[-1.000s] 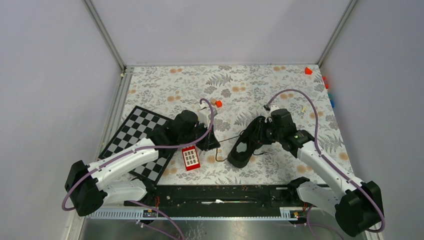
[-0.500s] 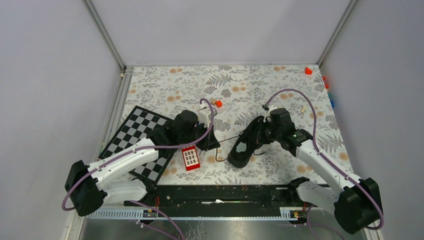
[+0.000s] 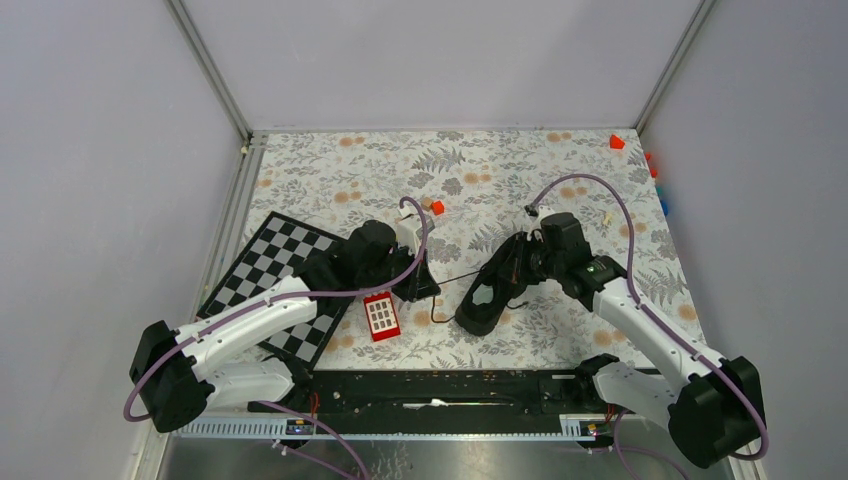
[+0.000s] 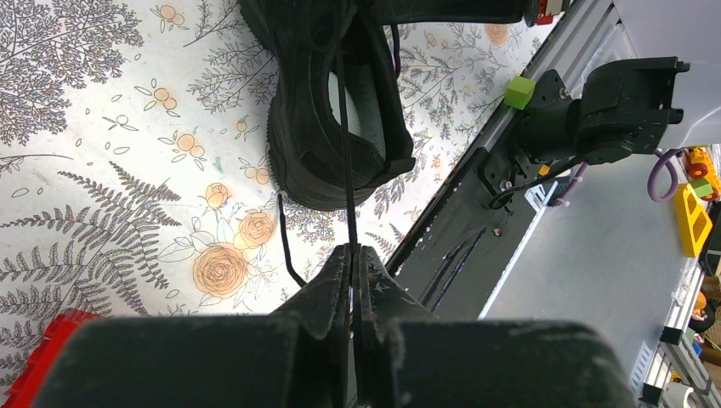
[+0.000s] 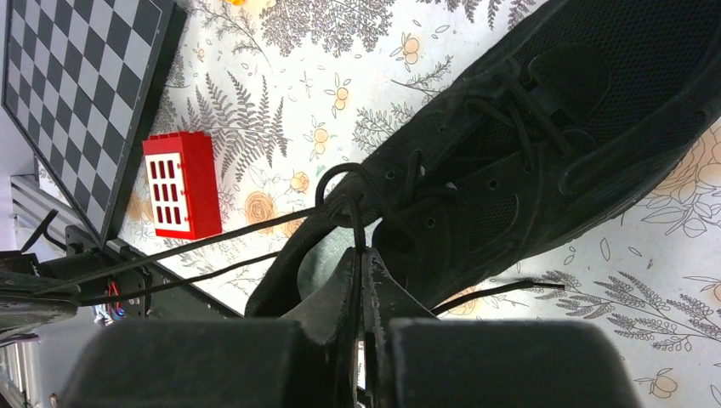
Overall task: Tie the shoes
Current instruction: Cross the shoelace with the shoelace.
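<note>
Along rail (image 3: 450,385) at the near edge, nothing in the way. Just beyond, pinching lace (image 4: 344,161) in left gripper (image 4: 352,251), fingers pressed tight together on it, strand drawn taut across to shoe (image 3: 487,290). Standing upright mid-mat (image 3: 560,180), heel to the near left, toe to the far right.

Over its throat, clamped only within the last second with right gripper (image 5: 359,255): spread a moment back, now squeezed onto the strand just under loop (image 5: 336,180). Probably means both sides of the lacing in hand, ready for pulling apart to tighten. No finished knot to be seen yet.

Beside the taut strand, red block (image 3: 382,316), close enough to snag a low sweep. Left of it, chessboard (image 3: 270,262) under the left arm. Farther back, small blocks (image 3: 437,207), well apart from the work.
</note>
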{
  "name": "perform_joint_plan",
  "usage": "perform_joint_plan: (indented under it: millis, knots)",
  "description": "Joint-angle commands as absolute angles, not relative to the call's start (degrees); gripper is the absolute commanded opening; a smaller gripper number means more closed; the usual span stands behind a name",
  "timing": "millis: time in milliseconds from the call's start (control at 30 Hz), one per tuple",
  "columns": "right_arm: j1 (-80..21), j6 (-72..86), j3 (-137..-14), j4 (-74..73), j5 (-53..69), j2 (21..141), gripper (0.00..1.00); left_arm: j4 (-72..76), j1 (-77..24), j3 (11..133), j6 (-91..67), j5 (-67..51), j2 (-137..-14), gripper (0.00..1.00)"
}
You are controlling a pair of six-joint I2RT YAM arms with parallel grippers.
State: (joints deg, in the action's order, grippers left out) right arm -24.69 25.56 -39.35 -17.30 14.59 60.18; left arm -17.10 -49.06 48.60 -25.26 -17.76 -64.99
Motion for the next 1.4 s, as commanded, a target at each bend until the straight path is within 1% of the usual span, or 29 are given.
perform_joint_plan:
  millis: [0, 400, 667, 900, 1367]
  knots:
    - [-24.48, 25.71, -42.63, -16.10, 14.14, 60.74, 0.00, -15.46, -49.26, 48.96, -24.26, -17.80, -63.69, 0.00]
    - [-24.38, 26.45, -42.87, -19.08, 14.70, 62.89, 0.00, -15.60, -49.26, 48.52, -24.26, -17.72, -63.24, 0.00]
    - [-23.79, 29.59, -44.87, -22.79, 18.95, 67.21, 0.00, -15.73, -49.26, 48.38, -24.26, -17.59, -63.06, 0.00]
    - [-23.05, 32.54, -48.06, -27.49, 19.75, 70.96, 0.00, -15.70, -49.28, 48.12, -24.41, -17.32, -62.43, 0.00]
    - [-17.00, 38.70, -50.44, -26.84, 31.79, 77.26, 0.00, -15.06, -49.30, 46.42, -23.65, -17.33, -60.62, 0.00]
